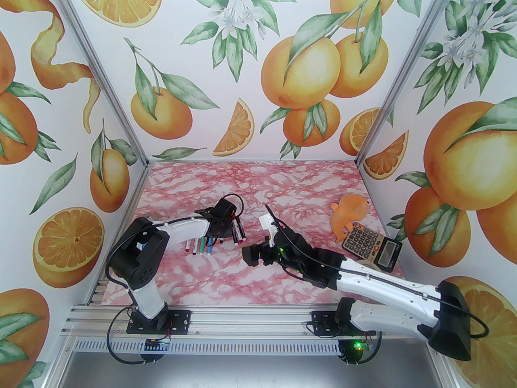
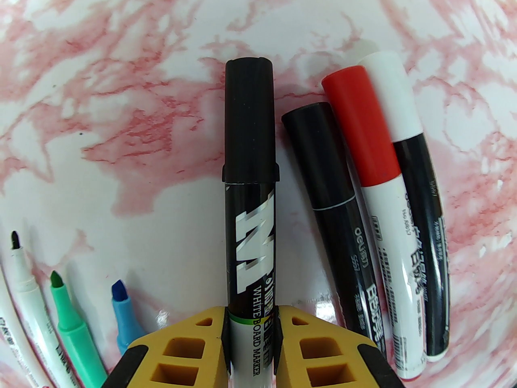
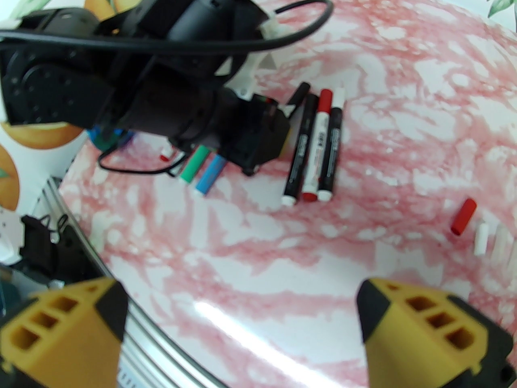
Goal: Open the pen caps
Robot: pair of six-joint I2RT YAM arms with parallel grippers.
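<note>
On the marble table (image 2: 121,95), left fingers (image 2: 190,338) clamped on a capped black marker (image 2: 250,224), right fingers (image 3: 428,330) spread apart

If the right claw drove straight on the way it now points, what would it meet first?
Likely the bare table ahead of the open right claw, which looks tilted downward. Skimming above it, the three capped markers lying side by side would come first, though depth is unclear.

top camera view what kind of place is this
Probably a robot test booth, not a home or office. The left arm and right arm are bolted to a metal rail, orange-print panels wall in a pink marbled table, and pens lie on it.
</note>
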